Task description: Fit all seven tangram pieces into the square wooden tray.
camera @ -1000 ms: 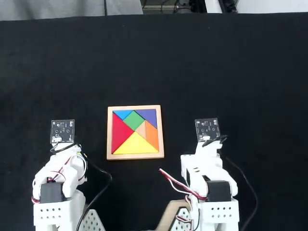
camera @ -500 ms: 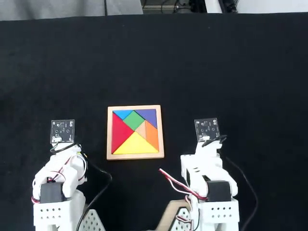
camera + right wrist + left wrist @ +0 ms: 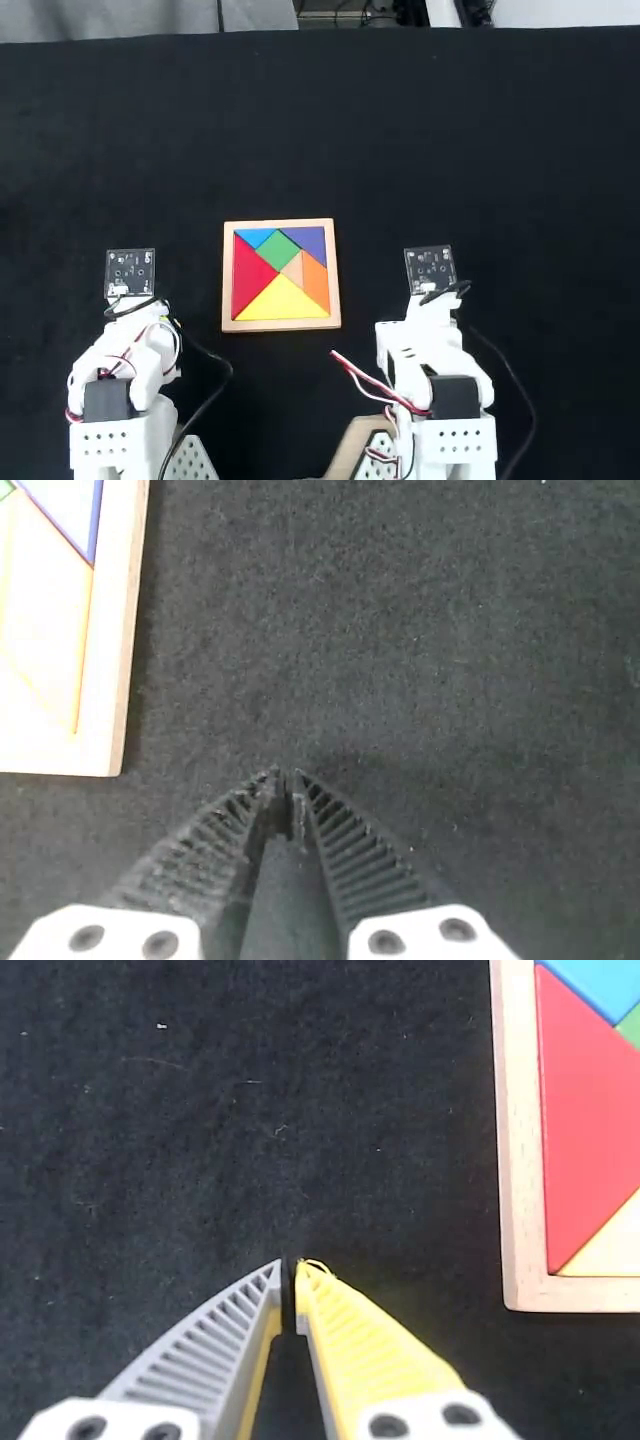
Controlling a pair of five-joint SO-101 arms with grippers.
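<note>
— How do the jaws stand?
— The left jaws are together, grey and yellow tips meeting over the black counter [image 3: 150,1110]. They sit near the left side of the square wooden tray [image 3: 228,275], not touching it. The right jaws, both black, are pressed tip to tip too, off the tray's right side.
— And the tangram pieces?
— All seven lie inside the tray, between the two arms: red triangle [image 3: 248,275], yellow triangle [image 3: 283,302], orange triangle [image 3: 318,282], green square [image 3: 278,250], blue piece [image 3: 254,237], purple triangle [image 3: 308,242] and tan triangle [image 3: 293,266]. They lie edge to edge and fill the recess.
</note>
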